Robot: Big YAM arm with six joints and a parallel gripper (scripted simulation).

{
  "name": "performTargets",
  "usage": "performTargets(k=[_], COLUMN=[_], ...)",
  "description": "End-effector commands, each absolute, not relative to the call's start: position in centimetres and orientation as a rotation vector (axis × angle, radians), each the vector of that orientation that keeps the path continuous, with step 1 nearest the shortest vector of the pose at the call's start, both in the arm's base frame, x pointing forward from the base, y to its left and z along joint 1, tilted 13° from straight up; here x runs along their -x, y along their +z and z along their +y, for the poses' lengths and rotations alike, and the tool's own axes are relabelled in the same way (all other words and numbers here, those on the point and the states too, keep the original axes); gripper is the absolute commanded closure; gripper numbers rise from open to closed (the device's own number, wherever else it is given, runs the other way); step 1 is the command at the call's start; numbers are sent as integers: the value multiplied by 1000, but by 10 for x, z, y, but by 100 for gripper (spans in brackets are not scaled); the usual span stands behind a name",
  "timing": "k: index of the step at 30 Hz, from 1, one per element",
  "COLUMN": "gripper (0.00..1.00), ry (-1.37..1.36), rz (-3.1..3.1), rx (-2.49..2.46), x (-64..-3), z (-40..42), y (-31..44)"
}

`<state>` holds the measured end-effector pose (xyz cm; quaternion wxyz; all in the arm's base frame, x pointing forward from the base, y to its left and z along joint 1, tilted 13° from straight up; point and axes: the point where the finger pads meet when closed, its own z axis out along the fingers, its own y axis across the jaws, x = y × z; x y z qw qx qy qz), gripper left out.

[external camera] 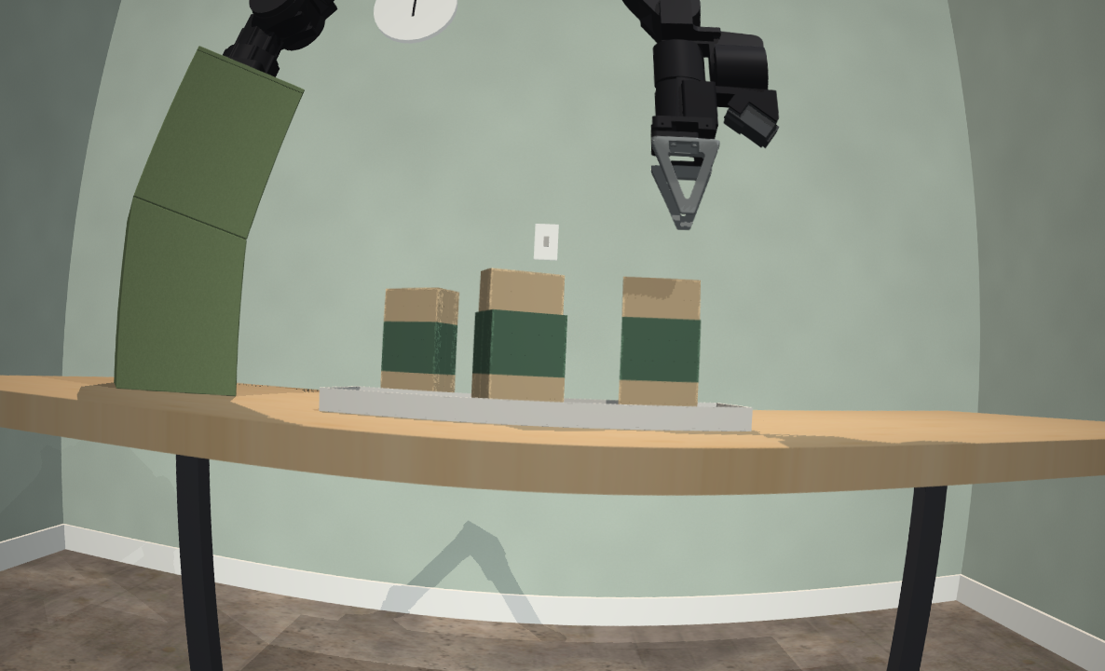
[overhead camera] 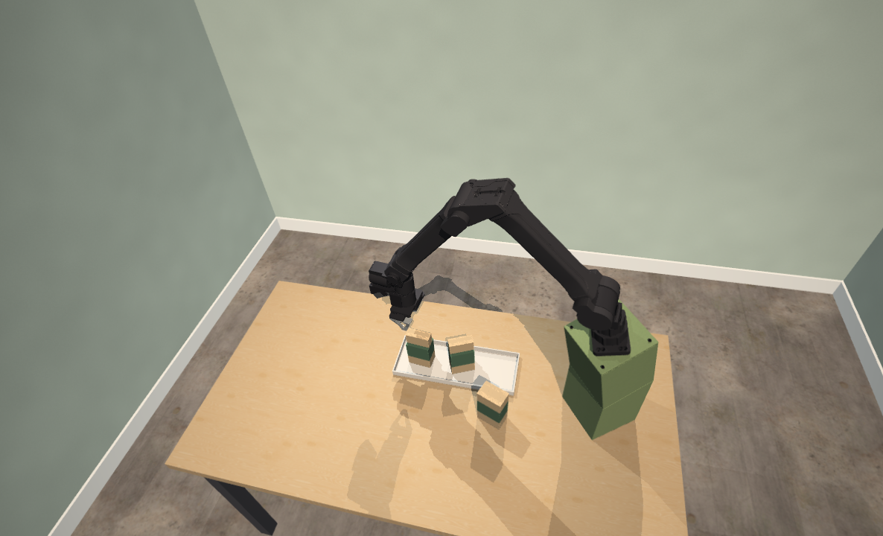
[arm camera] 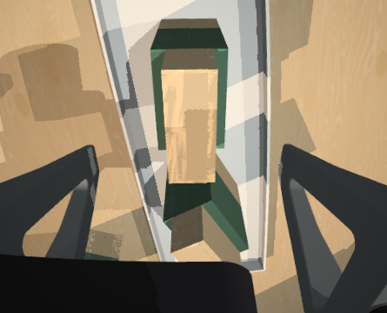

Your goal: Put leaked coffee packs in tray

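Observation:
My gripper (overhead camera: 403, 324) (external camera: 684, 225) (arm camera: 189, 157) is open and empty, pointing down above the tray's far-left end. A tan coffee pack with a green band (overhead camera: 420, 350) (external camera: 661, 350) (arm camera: 189, 100) stands upright in the white tray (overhead camera: 496, 365) (external camera: 457, 413) (arm camera: 247, 52), below the fingers. A second pack (overhead camera: 461, 357) (external camera: 527, 346) (arm camera: 230, 209) stands in the tray nearer the middle, turned at an angle to the first. A third pack (overhead camera: 492, 403) (external camera: 418, 346) (arm camera: 103, 243) stands upright on the table beside the tray, mostly hidden in the wrist view. Softness cannot be seen.
The green pedestal (overhead camera: 607, 393) (external camera: 185, 250) bearing the arm's base stands on the wooden table (overhead camera: 284, 386) (external camera: 873, 421), past the tray's right end in the top view. The tray's low rim runs around both standing packs.

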<state>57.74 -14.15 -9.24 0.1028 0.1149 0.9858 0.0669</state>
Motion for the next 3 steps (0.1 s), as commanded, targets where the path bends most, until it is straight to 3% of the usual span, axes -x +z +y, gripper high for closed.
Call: performTargets(k=[1,3], gripper=[21,21], ry=[215,215], rz=[2947,2947], rx=[-319,-319], x=[-570,-570], z=[-131,-131], y=[-111,-111])
